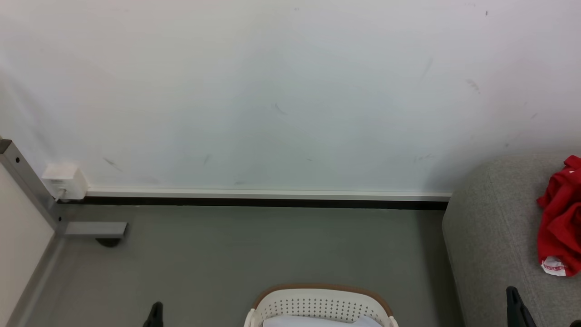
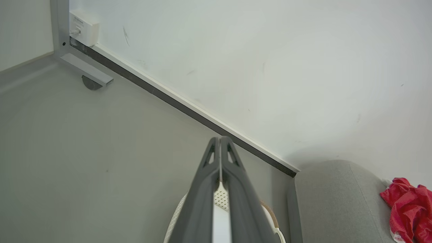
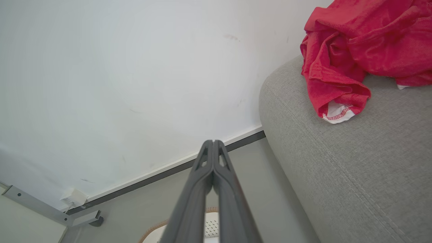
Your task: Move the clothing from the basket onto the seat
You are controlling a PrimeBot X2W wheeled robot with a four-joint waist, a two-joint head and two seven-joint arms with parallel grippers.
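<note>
- The red clothing (image 1: 559, 218) lies in a crumpled heap on the light grey upholstered seat (image 1: 492, 245), at the far right of the head view. A white cuff with red stitching shows at the heap's lower edge.
- The seat has coarse textured fabric and a rounded corner. It stands against a scuffed white wall (image 1: 272, 91), where a dark baseboard (image 1: 272, 203) meets the grey floor (image 1: 227, 254).
- The cream-white laundry basket (image 1: 317, 305) sits on the floor at the bottom centre. It is dotted with small round holes and has a curved brown rim. It is near the seat but apart from it.
- A plain pale white cloth (image 1: 317, 322) shows inside the basket.
- The left gripper (image 2: 220, 139) is clenched empty, its two dark fingers pressed tip to tip. It is raised to the left of the basket and points toward the baseboard.
- The right gripper (image 3: 213, 141) is also clenched empty. It is beside the seat's edge and well apart from the clothing.
- A white socket box (image 1: 65, 181) sits low on the wall at the left, next to a grey metal frame leg (image 1: 27, 177).
</note>
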